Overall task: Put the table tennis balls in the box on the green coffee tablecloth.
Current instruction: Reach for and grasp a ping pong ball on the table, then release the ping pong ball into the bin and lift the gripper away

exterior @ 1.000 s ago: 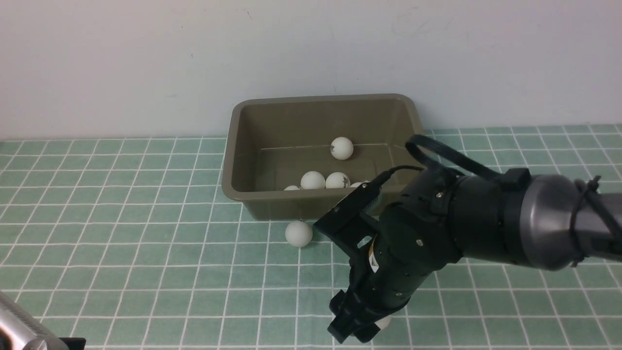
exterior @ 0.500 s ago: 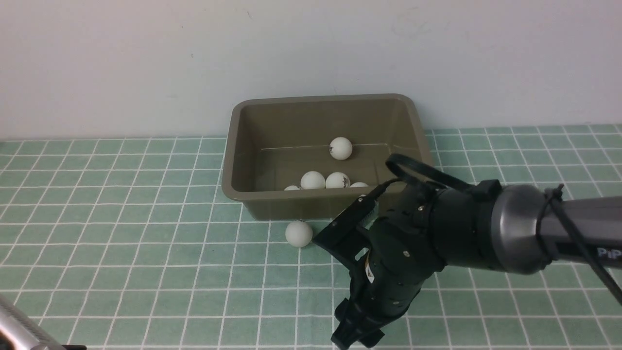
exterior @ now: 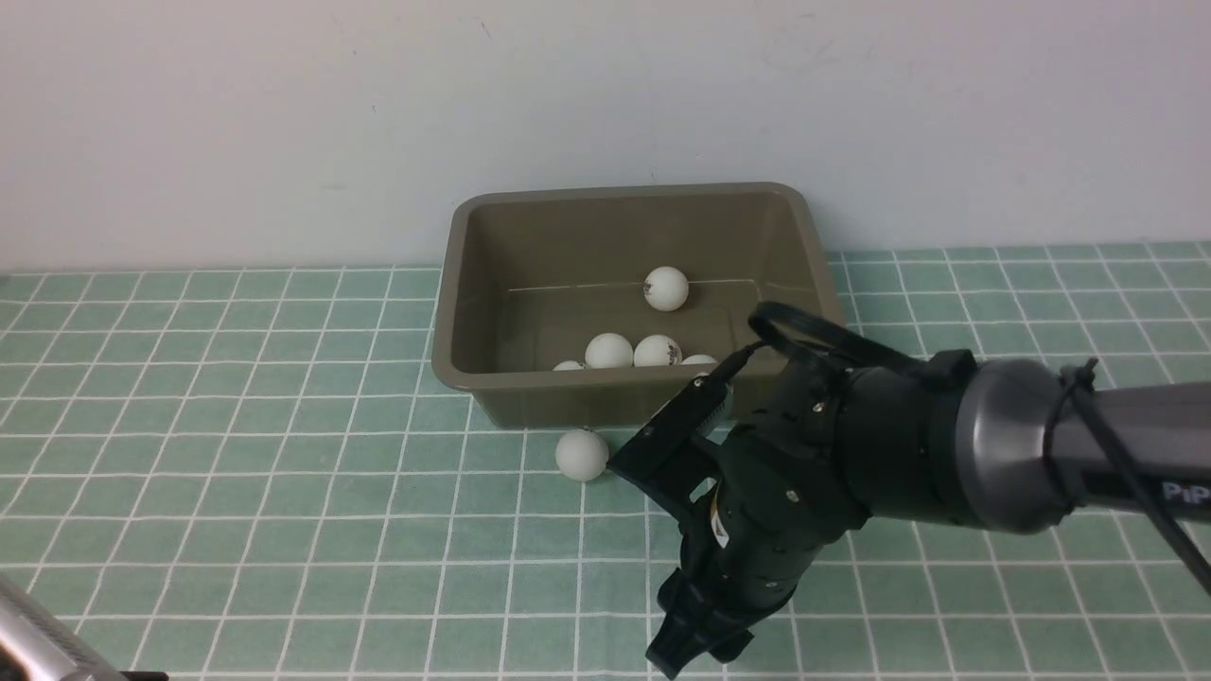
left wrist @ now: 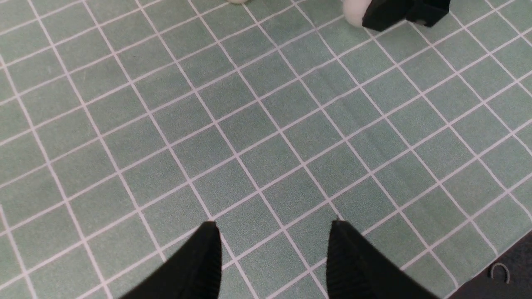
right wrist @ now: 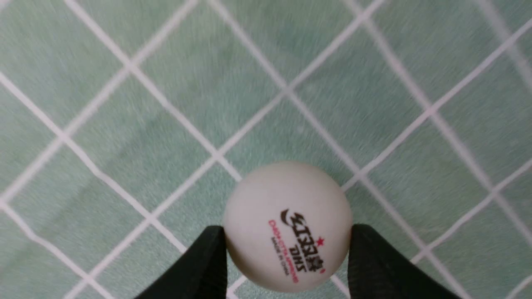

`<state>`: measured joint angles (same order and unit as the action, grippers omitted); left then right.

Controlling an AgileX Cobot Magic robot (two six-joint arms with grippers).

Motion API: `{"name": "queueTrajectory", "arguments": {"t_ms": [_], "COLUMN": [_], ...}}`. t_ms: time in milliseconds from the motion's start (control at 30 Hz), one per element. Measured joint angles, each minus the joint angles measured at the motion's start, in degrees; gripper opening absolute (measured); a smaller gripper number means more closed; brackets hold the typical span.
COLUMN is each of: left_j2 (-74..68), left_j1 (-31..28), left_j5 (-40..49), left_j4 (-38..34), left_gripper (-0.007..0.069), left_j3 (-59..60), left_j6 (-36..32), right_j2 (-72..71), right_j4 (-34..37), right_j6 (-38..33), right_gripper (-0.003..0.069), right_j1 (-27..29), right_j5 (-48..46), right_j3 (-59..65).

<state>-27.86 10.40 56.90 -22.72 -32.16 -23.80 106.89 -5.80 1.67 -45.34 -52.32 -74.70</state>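
Where the front view looks across the bench, the box stands on the green coffee tablecloth at the far edge, against the wall. Five table tennis balls lie inside it, and a loose ball rests on the cloth just beside the box's near wall. The right tool points down close to the near edge, its load hidden here.

Left wrist view: the left tool hangs above bare cloth, jaws apart and empty.

Right wrist view: the right tool's pads touch both sides of a gripped ball.

Step in hand, as judged: the pick is made. The next move calls for a lift clearing the rim, carriage toward the far edge and release over the box. The loose ball is left to fetch.
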Motion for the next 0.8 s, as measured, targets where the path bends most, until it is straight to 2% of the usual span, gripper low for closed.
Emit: {"name": "queueTrajectory", "arguments": {"t_ms": [233,433,600,667,800], "left_j2": [0.0,0.0,0.0,0.0,0.0], "left_j1": [0.0,0.0,0.0,0.0,0.0], "left_j5": [0.0,0.0,-0.6,-1.8,-3.4], "left_j4": [0.0,0.0,-0.2,-1.0,-2.9], "left_gripper": [0.0320,0.0320,0.0320,0.0320,0.0320], "left_j3": [0.0,0.0,0.0,0.0,0.0], "left_j6": [0.0,0.0,0.0,0.0,0.0], "right_j2": [-0.2,-0.2,1.6,4.2,9.6], "right_j4": [-0.6,-6.2,-8.7,-8.6,-6.4], "right_j6": [-1.7,-2.4,-0.7,-0.4,-0.5], "right_gripper": [0.0344,0.0344,0.0344,0.0344,0.0344], "right_j1": [0.0,1.3,7.9,12.2,17.1], "right_j5": [-5.6,-3.8,4.8,9.0,15.3], "right_j3": [-10.2,-17.5,-19.8,-19.8,-19.8]}}
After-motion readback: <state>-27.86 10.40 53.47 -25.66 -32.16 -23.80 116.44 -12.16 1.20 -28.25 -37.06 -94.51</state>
